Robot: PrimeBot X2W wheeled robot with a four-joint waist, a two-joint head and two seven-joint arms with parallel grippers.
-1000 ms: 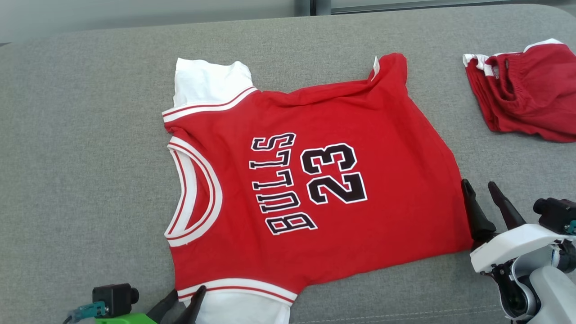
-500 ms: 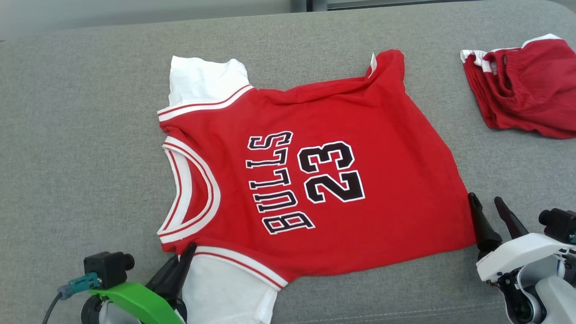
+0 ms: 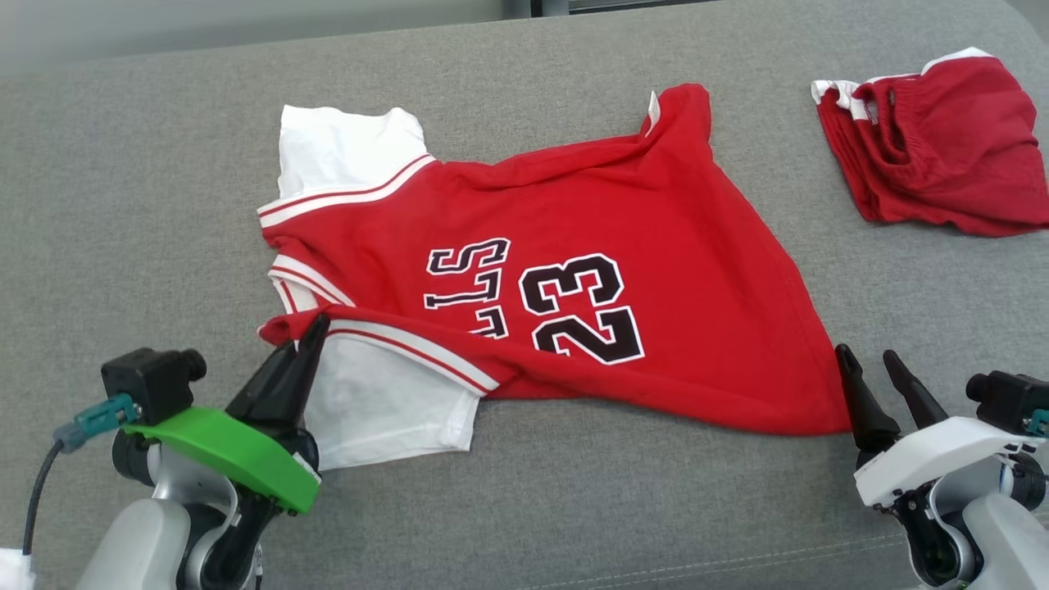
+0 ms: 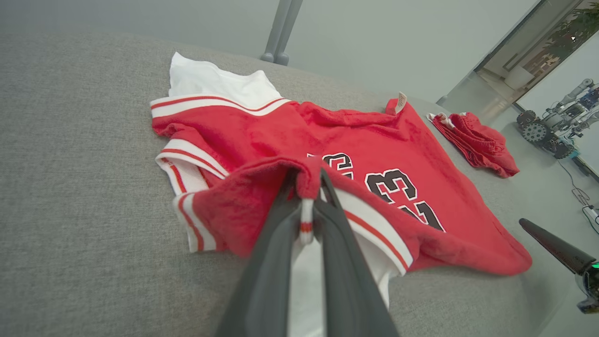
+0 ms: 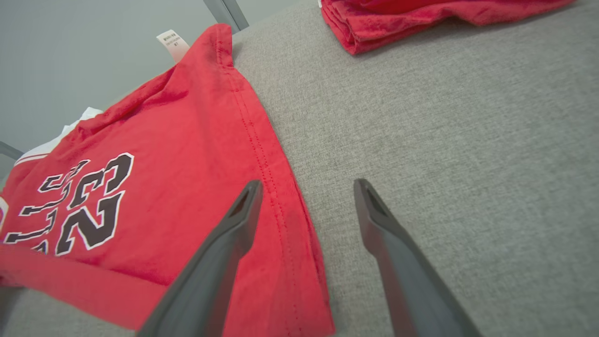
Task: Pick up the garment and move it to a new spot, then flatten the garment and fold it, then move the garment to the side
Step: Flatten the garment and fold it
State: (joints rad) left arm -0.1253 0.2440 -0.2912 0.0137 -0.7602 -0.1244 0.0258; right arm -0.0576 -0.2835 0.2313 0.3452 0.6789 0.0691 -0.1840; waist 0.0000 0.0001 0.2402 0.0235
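Fold step in hand. The jersey (image 3: 574, 270) lies number-up on the middle of the grey cushion (image 3: 123, 205). The left gripper (image 3: 315, 328) is clenched on the near armhole trim, with that corner raised and doubled over the lettering. The right gripper (image 3: 865, 354) is spread wide, straddling the hem corner and holding nothing. Next, by my reading: the left opens and lets go of its fold, while the right stays open by the hem.

A wide grey fabric cushion (image 3: 524, 508) carries everything. A red jersey (image 3: 656, 246) with black lettering is spread across its middle, collar end to the left, with one shoulder turned up over the letters and a white sleeve (image 3: 385, 401) flat on the cushion just below that fold. To the right of the jersey's hem and farther back, well apart from it, lies a bunched pair of red shorts (image 3: 934, 156).
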